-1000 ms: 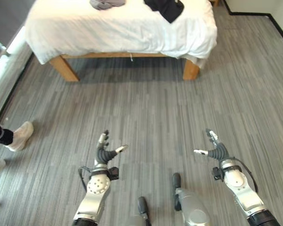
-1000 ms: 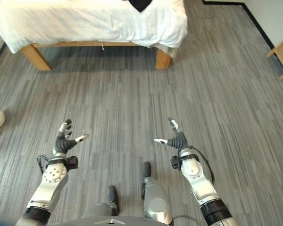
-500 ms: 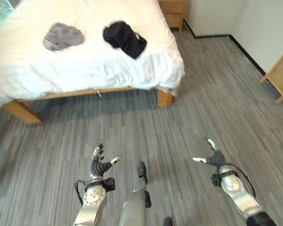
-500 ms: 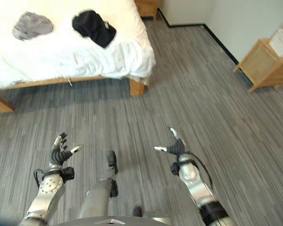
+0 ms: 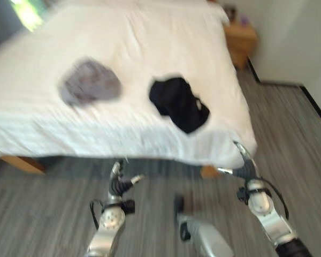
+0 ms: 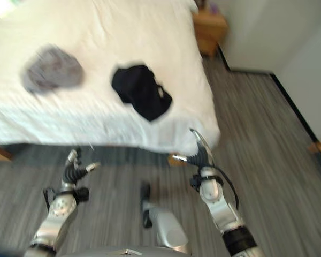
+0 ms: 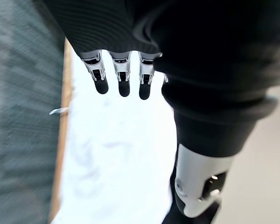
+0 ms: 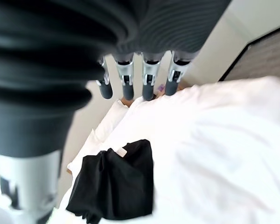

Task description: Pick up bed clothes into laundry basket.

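Observation:
A black garment lies crumpled on the white bed near its front right corner; it also appears past the fingers in the right wrist view as the black garment. A grey garment lies to its left on the bed. My left hand is raised below the bed's front edge, fingers straight and empty. My right hand is held up in front of the bed's front right corner, also open and empty. Both hands are short of the clothes.
A wooden nightstand stands beyond the bed at the right, against the wall. Grey plank floor runs along the bed's right side. The bed's wooden leg shows at the lower left.
The camera has swung up and closer to the bed, so the bed and both garments now sit much larger and nearer. Both hands keep their open raised pose.

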{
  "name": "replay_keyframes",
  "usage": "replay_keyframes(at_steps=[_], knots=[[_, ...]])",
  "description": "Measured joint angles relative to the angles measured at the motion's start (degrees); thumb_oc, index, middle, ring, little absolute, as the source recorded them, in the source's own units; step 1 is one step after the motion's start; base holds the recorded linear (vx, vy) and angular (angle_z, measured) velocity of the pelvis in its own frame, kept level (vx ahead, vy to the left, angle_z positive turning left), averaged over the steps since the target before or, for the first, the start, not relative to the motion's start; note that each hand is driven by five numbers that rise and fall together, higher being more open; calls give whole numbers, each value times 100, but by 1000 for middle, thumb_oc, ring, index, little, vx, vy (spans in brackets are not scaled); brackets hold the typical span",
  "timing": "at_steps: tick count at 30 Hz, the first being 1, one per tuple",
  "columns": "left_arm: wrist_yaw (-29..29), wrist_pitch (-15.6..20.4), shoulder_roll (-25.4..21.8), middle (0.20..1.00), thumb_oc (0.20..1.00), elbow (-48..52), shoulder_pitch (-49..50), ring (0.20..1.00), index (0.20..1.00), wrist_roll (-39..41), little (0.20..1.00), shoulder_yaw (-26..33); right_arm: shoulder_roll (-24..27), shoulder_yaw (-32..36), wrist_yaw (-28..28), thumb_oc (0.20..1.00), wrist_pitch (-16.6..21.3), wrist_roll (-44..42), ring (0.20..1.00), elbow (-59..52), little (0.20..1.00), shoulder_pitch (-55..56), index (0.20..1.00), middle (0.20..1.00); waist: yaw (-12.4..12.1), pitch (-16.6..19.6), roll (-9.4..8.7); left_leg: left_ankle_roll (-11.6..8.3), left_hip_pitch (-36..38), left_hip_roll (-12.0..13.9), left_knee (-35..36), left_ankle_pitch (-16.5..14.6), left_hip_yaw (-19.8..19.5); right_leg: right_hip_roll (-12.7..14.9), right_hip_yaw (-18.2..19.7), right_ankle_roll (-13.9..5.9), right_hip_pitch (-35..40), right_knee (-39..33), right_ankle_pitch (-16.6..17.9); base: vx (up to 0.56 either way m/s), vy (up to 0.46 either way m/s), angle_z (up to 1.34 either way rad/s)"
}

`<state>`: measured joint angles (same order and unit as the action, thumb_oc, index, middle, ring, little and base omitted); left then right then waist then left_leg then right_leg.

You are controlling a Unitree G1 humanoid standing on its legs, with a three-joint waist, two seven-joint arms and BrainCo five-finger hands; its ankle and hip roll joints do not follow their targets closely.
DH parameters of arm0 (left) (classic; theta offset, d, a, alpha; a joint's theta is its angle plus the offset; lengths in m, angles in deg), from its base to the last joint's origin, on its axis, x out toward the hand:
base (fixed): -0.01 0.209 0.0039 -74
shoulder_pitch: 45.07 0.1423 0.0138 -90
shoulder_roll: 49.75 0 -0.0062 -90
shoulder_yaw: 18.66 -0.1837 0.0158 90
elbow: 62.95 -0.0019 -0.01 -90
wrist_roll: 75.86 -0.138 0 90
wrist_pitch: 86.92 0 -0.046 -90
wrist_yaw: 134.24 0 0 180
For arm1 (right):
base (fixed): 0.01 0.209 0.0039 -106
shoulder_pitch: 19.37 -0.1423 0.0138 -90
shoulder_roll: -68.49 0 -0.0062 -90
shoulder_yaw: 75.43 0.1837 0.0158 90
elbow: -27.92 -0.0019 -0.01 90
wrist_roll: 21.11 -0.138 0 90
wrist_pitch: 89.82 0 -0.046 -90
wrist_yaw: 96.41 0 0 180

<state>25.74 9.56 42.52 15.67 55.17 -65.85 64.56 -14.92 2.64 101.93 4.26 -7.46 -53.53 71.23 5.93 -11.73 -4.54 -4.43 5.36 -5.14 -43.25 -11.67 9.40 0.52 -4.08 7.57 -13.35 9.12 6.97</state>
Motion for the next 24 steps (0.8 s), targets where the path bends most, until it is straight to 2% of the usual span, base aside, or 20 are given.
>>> replay_keyframes(at_steps=[1, 2, 3, 5, 6, 7, 9, 10, 11, 13, 14, 15, 16, 17, 18, 19, 21, 22, 23, 24], knots=[[2, 40, -7, 1000, 1000, 125, 79, 1000, 1000, -1, 1000, 5, 95, -13, -1, 1000, 1, 0, 1000, -10, 1000, -80, 1000, 1000, -15, 17, 136, -31, -410, 11, -61, -16, -110, -33, 72, -14, 295, -271, 44, 288, -90, -42], [1, 65, 0, 1000, 1000, 186, 78, 1000, 1000, -4, 1000, 67, 153, -6, 0, 1000, -6, 0, 1000, -5, 1000, -150, 1000, 1000, -61, -4, 171, -85, -757, 28, -77, -10, -240, -58, 196, -20, 489, -443, 35, 359, 8, -74], [-1, 70, -28, 1000, 1000, 190, -45, 1000, 1000, -5, 1000, 157, 169, 16, 4, 1000, -32, 16, 1000, -4, 1000, -257, 1000, 1000, -152, -42, 114, -124, -1178, 308, 122, -38, -30, -66, 384, -132, 928, -733, 4, 278, 47, -65], [11, 84, -126, 1000, 1000, 176, -160, 1000, 1000, -5, 1000, 157, 172, 20, 64, 1000, -24, 113, 1000, -10, 1000, -280, 1000, 1000, -97, -61, 79, -58, -1258, 748, 916, 10, 430, -118, 387, -268, 1391, -948, -85, 266, 142, -57], [8, 162, -191, 1000, 1000, 195, -335, 1000, 1000, -5, 1000, 153, 194, -16, 153, 1000, -27, 265, 1000, 7, 1000, -372, 1000, 1000, -147, -94, 24, -52, -1362, 1116, 2005, 312, 544, -236, 349, -347, 1705, -1092, -150, 262, 170, -80], [14, 183, -251, 1000, 1000, 195, -367, 1000, 1000, -6, 1000, 151, 198, -20, 170, 1000, -26, 373, 1000, 13, 1000, -405, 1000, 1000, -149, -87, -41, -50, -1378, 1277, 2460, 499, 677, -241, 274, -456, 1868, -1249, -287, 272, 195, -97], [14, 177, -268, 1000, 1000, 170, -416, 1000, 1000, -3, 1000, 136, 347, -12, 283, 1000, -84, 573, 1000, 35, 1000, -440, 1000, 1000, -93, -138, -61, -68, -1350, 1606, 3455, 988, 818, -314, 66, -278, 2175, -1340, -521, 230, 189, -48], [12, 176, -266, 1000, 1000, 140, -428, 1000, 1000, -4, 1000, 90, 374, -14, 304, 1000, -134, 680, 1000, 66, 1000, -427, 1000, 1000, -98, -143, -66, -73, -1361, 1686, 3620, 1123, 792, -314, 25, -348, 2281, -1347, -565, 265, 315, -47], [1, 178, -261, 1000, 1000, 135, -419, 1000, 1000, -4, 1000, -47, 528, -114, 431, 1000, -190, 941, 1000, 70, 1000, -450, 1000, 1000, -119, -150, -47, -8, -1193, 1701, 4048, 1358, 996, -308, -137, -746, 2453, -1178, -819, 185, 235, -32], [2, 178, -213, 1000, 1000, 131, -210, 1000, 1000, -7, 1000, -212, 658, -290, 508, 1000, -236, 1127, 1000, 74, 1000, -474, 1000, 1000, -68, -133, 69, 462, -988, 1499, 4076, 1678, 1200, -316, -408, -965, 2638, -845, -966, 93, 133, -17], [5, 170, -26, 1000, 1000, 132, -96, 1000, 1000, -6, 1000, -354, 932, -433, 506, 1000, -209, 1180, 1000, -12, 1000, -498, 1000, 1000, 37, -136, 716, 1153, -928, 1553, 3854, 3098, 986, -732, -476, -1090, 2333, 170, -1037, 59, 97, 3], [4, 172, 36, 1000, 1000, 108, -106, 1000, 1000, -4, 1000, -401, 944, -449, 527, 1000, -198, 1306, 1000, -24, 1000, -447, 1000, 1000, 195, -151, 1009, 1508, -916, 1816, 3920, 2836, 1288, -759, -419, -1034, 1938, 927, -1409, 42, 83, 52], [4, 195, 44, 1000, 1000, 56, -133, 1000, 1000, -6, 1000, -358, 962, -607, 538, 1000, -231, 1358, 1000, -114, 1000, -403, 1000, 1000, 310, -15, 923, 1309, -1053, 1590, 4125, 2939, 1095, -487, -208, -820, 1594, 1083, -1813, 52, 85, 59], [10, 243, -44, 1000, 1000, 257, -165, 1000, 1000, -7, 1000, -213, 1040, -849, 483, 1000, -188, 1515, 1000, -300, 1000, -522, 1000, 1000, 153, 262, 586, 1062, -1054, 1099, 4656, 2852, 1056, 499, 43, -996, 1179, 77, -1411, 47, 81, 66], [19, 222, 69, 1000, 1000, 101, -331, 1000, 1000, 1, 1000, -238, 1069, -819, 484, 1000, -140, 1578, 1000, -193, 1000, -611, 1000, 1000, 241, 154, 803, 761, -988, 1321, 4787, 2570, 976, 256, -151, -1041, 1364, -145, -1233, 50, 65, 44], [45, 212, 21, 1000, 1000, 67, -377, 1000, 1000, -6, 1000, -247, 922, -846, 464, 1000, -195, 1575, 1000, -27, 1000, -669, 1000, 1000, 212, 135, 849, 575, -822, 1302, 4806, 2454, 1132, 267, -283, -1046, 1583, -405, -1178, 42, 28, 58], [50, 232, -135, 1000, 1000, 191, -328, 1000, 1000, -1, 1000, -215, 722, -1161, 328, 1000, -148, 1631, 1000, 29, 1000, -674, 1000, 1000, 4, 27, 633, 539, -500, 1235, 4848, 2281, 1048, 359, -269, -1239, 1735, -78, -1442, 28, 17, 40], [67, 244, -274, 1000, 1000, 271, -239, 1000, 1000, 5, 1000, -240, 602, -1231, 308, 1000, -57, 1699, 1000, 42, 1000, -699, 1000, 1000, -30, 66, 513, 516, -519, 1172, 4849, 2264, 994, 437, -173, -1263, 1699, -139, -1529, 2, -1, 23], [88, 278, -400, 1000, 1000, 326, -209, 1000, 1000, 15, 1000, -228, 517, -1274, 271, 1000, 17, 1743, 1000, 41, 1000, -790, 1000, 1000, -75, 65, 333, 478, -524, 1109, 4849, 2237, 1000, 579, -152, -1283, 1699, -402, -1444, 18, -4, 18], [128, 289, -447, 1000, 1000, 321, -203, 1000, 1000, 26, 1000, -234, 448, -1278, 233, 1000, 52, 1760, 1000, 72, 1000, -865, 1000, 1000, -103, 33, 359, 393, -532, 1145, 4850, 2168, 1002, 531, -195, -1300, 1752, -485, -1359, 32, -5, 4]])
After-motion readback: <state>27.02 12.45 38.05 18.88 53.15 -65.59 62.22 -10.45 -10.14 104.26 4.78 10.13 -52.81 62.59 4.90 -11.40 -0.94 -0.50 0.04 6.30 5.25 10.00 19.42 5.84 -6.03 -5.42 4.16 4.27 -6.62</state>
